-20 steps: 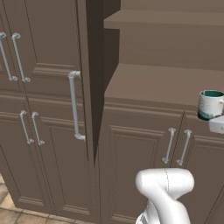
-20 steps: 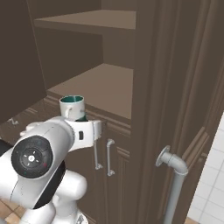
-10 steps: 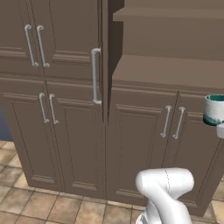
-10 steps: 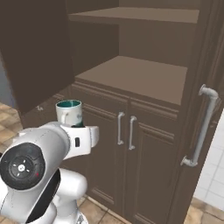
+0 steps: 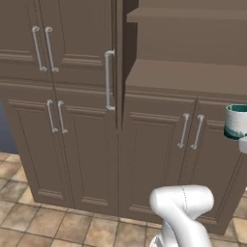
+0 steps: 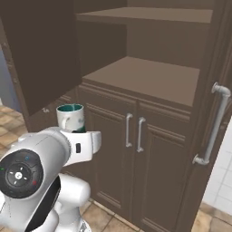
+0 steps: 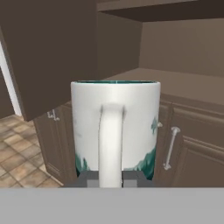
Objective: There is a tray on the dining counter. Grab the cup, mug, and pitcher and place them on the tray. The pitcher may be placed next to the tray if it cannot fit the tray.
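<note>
Left base view: the mug [image 5: 236, 121] hangs upright in the air at the right edge, in front of the brown cabinets [image 5: 159, 135] and level with the lower doors just under the open shelf [image 5: 188, 77]. No table or tray appears here, so by my judgement the mug has yet to be carried to the tray.

Right base view: the mug [image 6: 71, 118] stands upright above the arm's white wrist [image 6: 84, 145], well clear of the open shelf [image 6: 154, 77] but close to the swung-out cabinet door [image 6: 45, 54]. That door juts into the room; if the base turns tightly, the arm or mug could clip it.

Hand view: the fingers [image 7: 111, 179] are pressed nearly together, pinching the mug [image 7: 115, 129] by the bottom of its white loop handle, which faces the camera. A hold on the handle alone is narrow; a sharp swing or jolt could let the mug pivot or slip out.
</note>
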